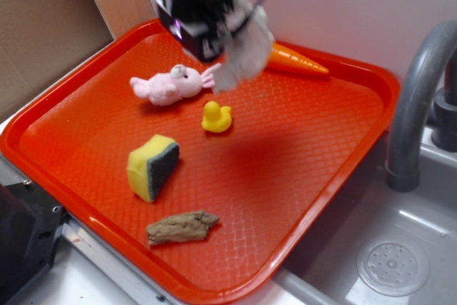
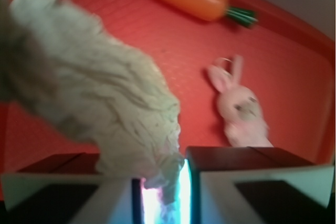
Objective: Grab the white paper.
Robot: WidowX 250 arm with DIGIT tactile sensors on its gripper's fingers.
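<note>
Orange tray [image 1: 343, 176] holds duck [image 1: 216, 117], bunny [image 1: 168, 85], sponge [image 1: 152, 166] — hand [image 2: 161, 192] clamps white paper [image 2: 105, 108].

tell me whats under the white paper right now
The white paper hangs from the gripper, lifted above the orange tray. Below it shows bare tray beside the carrot and pink bunny. The patch directly behind the wad is covered.

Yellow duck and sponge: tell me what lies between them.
Nothing: only bare red tray separates the yellow duck from the sponge, as the exterior view shows.
</note>
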